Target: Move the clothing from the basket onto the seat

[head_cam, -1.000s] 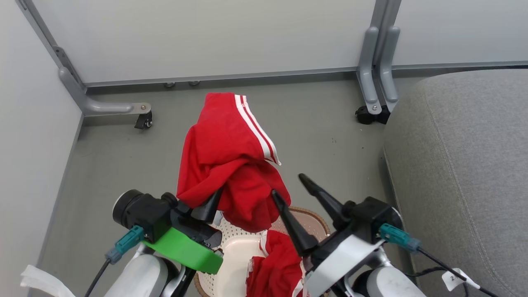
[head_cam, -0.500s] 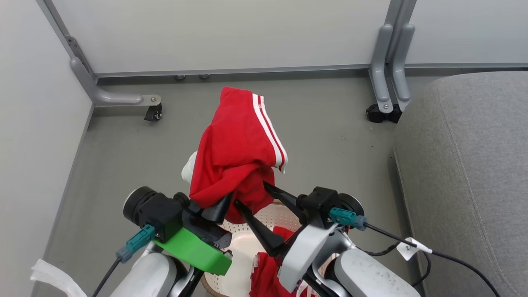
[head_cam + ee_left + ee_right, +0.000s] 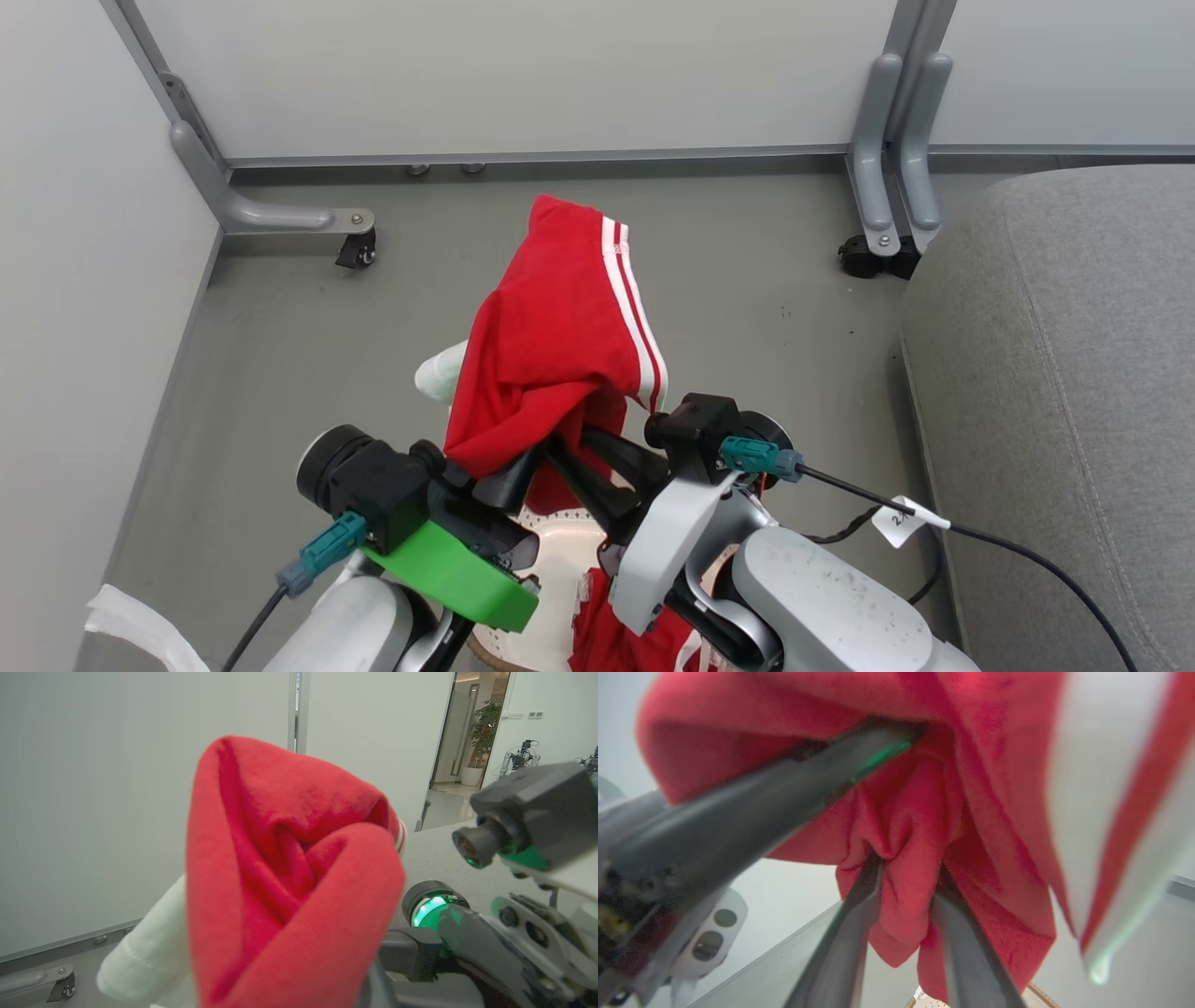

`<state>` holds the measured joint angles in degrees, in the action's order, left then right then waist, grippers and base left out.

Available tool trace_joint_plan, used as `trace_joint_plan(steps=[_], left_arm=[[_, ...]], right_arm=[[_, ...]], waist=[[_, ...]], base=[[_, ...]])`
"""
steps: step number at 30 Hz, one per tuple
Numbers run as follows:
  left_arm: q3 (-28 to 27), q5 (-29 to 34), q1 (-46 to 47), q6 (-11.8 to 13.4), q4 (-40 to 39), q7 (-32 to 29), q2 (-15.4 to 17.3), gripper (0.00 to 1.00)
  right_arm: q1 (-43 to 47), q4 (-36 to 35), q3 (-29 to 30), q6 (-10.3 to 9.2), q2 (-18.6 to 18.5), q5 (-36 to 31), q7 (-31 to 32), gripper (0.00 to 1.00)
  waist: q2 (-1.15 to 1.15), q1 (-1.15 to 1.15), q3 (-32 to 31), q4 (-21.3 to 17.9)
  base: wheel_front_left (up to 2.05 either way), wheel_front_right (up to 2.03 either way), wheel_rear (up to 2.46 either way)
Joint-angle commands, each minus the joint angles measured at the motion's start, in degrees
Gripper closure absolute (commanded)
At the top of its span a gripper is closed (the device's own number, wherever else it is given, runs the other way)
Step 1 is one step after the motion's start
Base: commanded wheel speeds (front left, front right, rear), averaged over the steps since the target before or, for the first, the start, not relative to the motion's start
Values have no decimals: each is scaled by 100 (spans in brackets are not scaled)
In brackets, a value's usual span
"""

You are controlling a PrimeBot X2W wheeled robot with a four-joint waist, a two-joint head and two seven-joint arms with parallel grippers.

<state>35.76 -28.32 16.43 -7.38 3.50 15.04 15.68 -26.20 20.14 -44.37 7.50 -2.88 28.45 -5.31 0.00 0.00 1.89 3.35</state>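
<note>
The raised garment point(image 3: 560, 336) was bunched above the basket point(image 3: 557, 560), its twisted folds pinched in the left gripper point(image 3: 523, 467). The right gripper point(image 3: 906, 873) sat just beside it, its two fingers nipping a lower fold between them. A second garment point(image 3: 616, 635) lay in the basket, and the seat point(image 3: 1074, 373) stood well apart to the right

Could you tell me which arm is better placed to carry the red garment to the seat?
Right, probably: the seat lies on the robot's right, and the right gripper straddles a fold of the red garment that the left gripper holds up.
</note>
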Motion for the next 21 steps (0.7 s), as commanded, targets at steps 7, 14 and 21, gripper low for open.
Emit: trace_joint_plan(steps=[7,14,21], left_arm=[[-76,9,62,-21,-2,18,-13,0],[-184,357,-30,70,109,11,15,0],[140,696,22,37,254,-92,268,0]], right_arm=[[-157,176,-19,-2,-5,182,-340,100],[-126,354,387,-1,-5,-105,-573,100],[33,518,1224,-2,-123,-513,-533,100]], waist=[[0,0,-11,24],[0,0,-39,-33],[0,0,-6,-217]], base=[[0,0,0],[0,0,0],[0,0,0]])
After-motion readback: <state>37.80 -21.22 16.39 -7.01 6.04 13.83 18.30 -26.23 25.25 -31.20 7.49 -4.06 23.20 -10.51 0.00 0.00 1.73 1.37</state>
